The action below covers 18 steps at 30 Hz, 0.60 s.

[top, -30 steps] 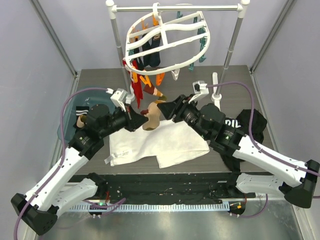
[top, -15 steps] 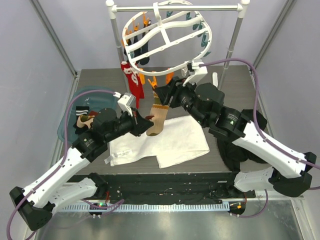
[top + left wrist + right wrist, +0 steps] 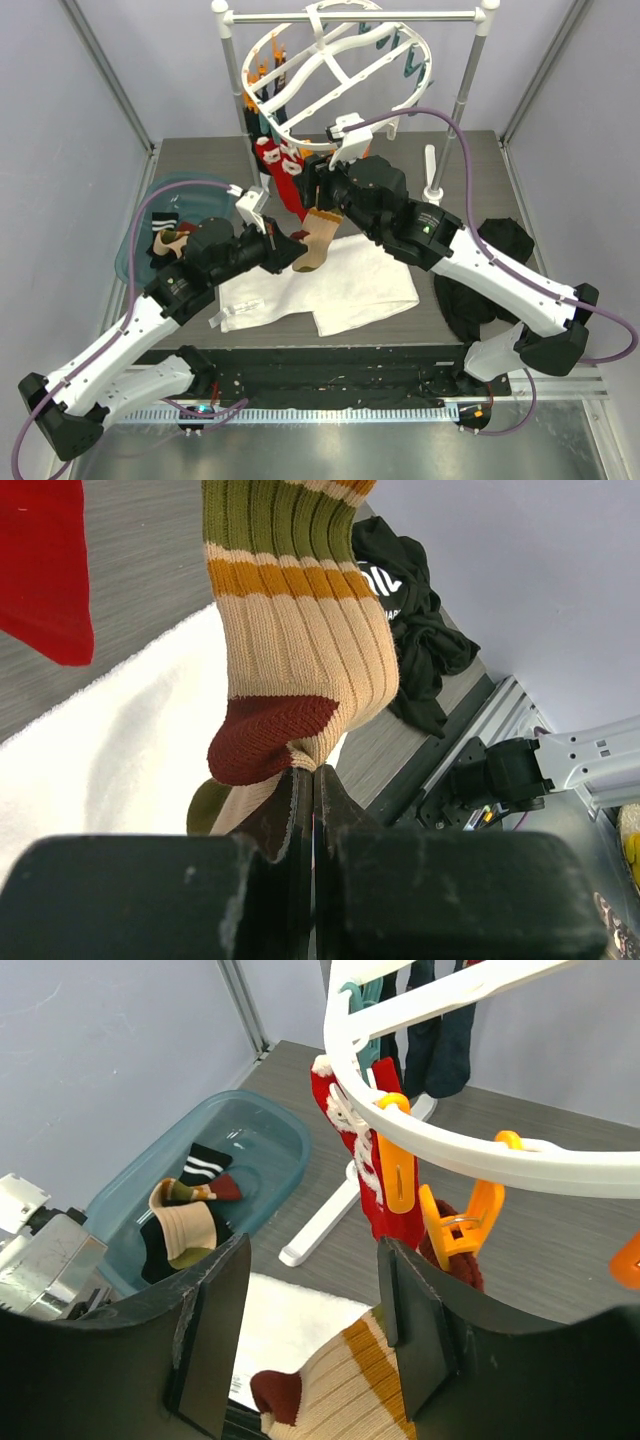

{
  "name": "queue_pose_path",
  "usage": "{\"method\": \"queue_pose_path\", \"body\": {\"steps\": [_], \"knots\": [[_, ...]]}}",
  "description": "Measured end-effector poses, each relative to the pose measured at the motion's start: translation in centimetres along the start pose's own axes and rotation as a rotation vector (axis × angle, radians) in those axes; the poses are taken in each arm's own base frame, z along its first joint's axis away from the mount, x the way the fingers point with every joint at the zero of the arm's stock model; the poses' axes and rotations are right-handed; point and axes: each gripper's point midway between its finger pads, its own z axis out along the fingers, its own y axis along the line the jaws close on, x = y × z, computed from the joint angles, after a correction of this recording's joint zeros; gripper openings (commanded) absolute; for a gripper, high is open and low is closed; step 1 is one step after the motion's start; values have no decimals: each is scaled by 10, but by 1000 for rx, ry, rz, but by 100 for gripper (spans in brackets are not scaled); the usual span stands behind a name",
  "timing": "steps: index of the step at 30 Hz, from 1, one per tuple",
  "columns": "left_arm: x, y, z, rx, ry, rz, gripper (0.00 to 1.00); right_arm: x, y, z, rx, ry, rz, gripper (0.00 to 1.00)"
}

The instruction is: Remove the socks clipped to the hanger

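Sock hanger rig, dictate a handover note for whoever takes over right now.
Left gripper: shut on the tan striped sock, pinching its lower end.
Right gripper: open, just under the hanger rim, above that sock.
Done: loose socks lie in the blue tub.
Left: get the tan striped sock into the tub; the red sock and dark socks hang from the hanger.

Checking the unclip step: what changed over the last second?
The right claw rose from beside the striped sock and moved left, up to the orange clip on the hanger; its jaws stand open. The hanger swung to a new tilt. The left claw stayed shut on the sock's toe; white cloth unmoved.
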Motion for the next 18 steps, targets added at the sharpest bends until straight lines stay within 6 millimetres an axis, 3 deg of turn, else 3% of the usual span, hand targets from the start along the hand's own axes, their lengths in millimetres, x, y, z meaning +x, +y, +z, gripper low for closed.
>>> {"method": "queue_pose_path", "body": {"steps": [18], "knots": [[-1,-4,-5,16,-3,-1,0,1,-25,-2,63,28,-84,66]]}}
